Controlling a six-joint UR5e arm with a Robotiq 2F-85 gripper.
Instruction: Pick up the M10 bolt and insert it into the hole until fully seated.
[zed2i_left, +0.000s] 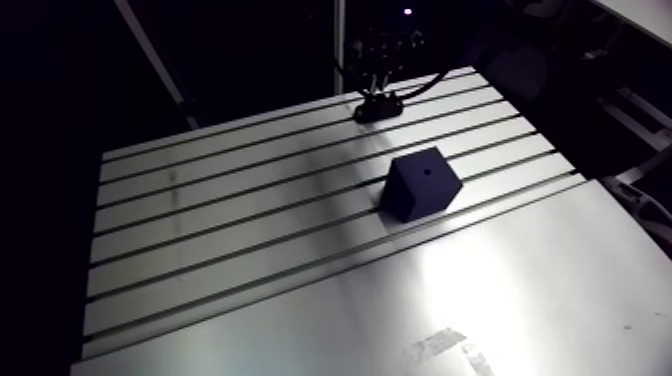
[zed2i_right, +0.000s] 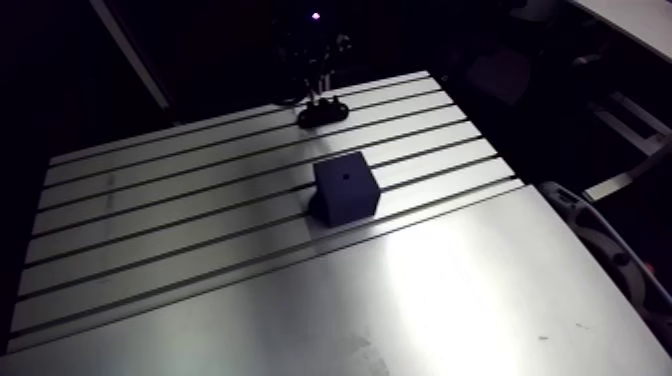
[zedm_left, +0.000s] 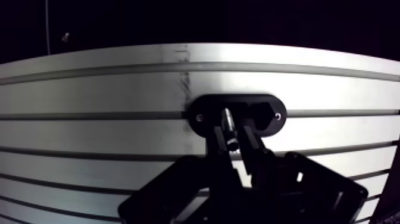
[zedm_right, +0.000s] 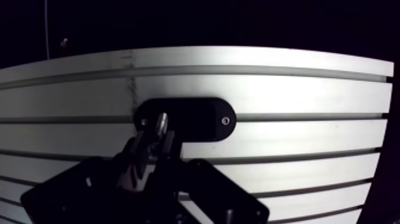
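Arm view: dark block (zed2i_left: 420, 185) centre-right of frame on slotted table (zed2i_left: 230, 215), hole (zed2i_left: 428, 171) in its upper face; gripper (zed2i_left: 378, 92) upper centre, over black oval holder (zed2i_left: 378, 110), well apart from block.
Wrist view: M10 bolt (zedm_left: 227, 121) stands between the fingers, long axis seemingly upright in holder; fingers drawn in to bolt's width, apparently clamped on it; judged not yet lifted.

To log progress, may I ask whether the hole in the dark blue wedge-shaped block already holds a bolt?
No, the hole in the dark blue block shows as an empty dot with nothing standing in it.
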